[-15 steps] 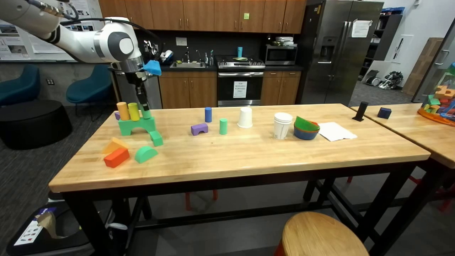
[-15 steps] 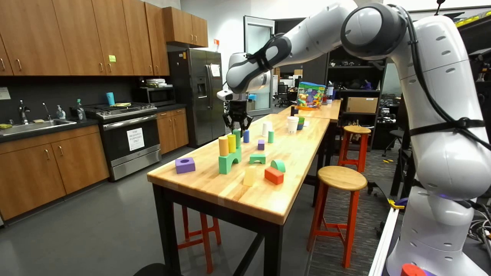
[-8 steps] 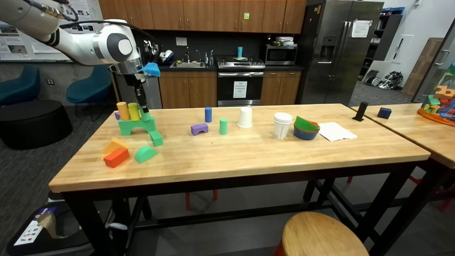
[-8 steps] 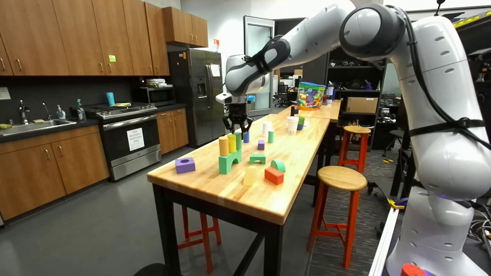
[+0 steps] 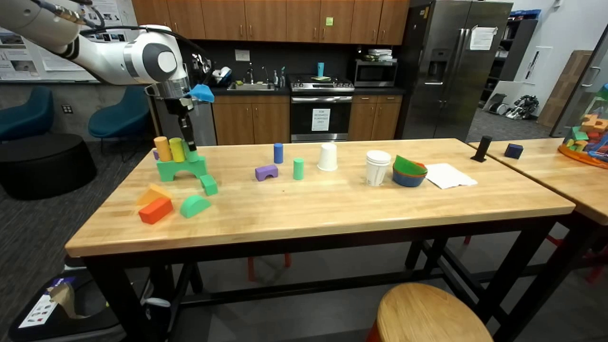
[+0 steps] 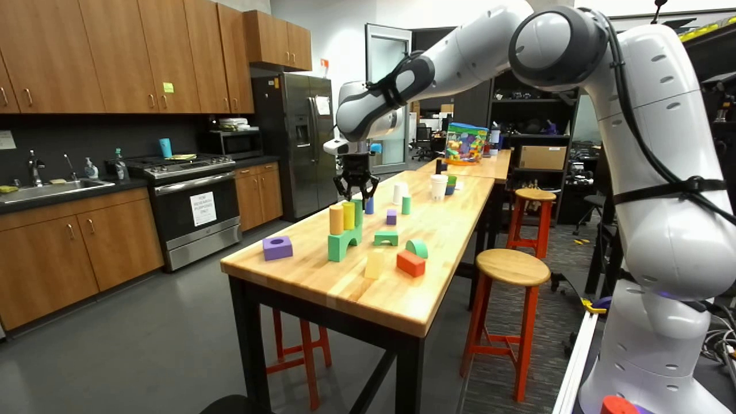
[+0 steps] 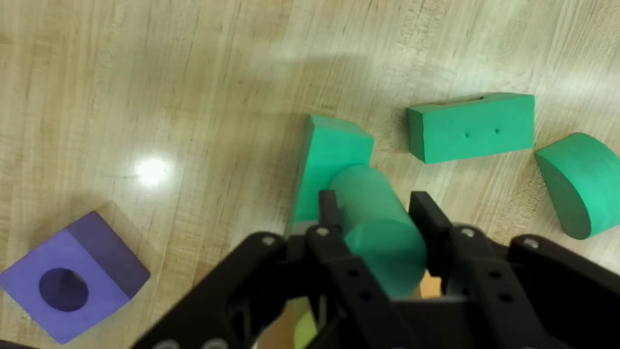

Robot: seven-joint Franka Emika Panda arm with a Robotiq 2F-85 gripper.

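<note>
My gripper (image 7: 374,203) has its fingers on both sides of an upright green cylinder (image 7: 387,254), apparently pressed against it. In both exterior views the gripper (image 5: 192,147) (image 6: 357,198) is low over this cylinder (image 6: 358,214). The cylinder stands on one end of a large green arch block (image 5: 192,167), seen also in the wrist view (image 7: 334,140). A yellow cylinder (image 5: 177,150) and an orange cylinder (image 5: 163,149) stand on the same arch beside it. In the wrist view the gripper hides most of these two and the rest of the arch.
Near the arch lie a purple block with a hole (image 7: 104,291), a small green arch (image 7: 479,131), a green half-round (image 7: 591,179), a red block (image 5: 156,210) and a yellow-orange block (image 5: 154,194). Farther along stand a blue cylinder (image 5: 278,153), white cups (image 5: 327,157) and bowls (image 5: 409,178).
The gripper and green cylinder came down slightly onto the arch. Since half a second ago the arch and its cylinders have shifted a little, to the left in an exterior view.
</note>
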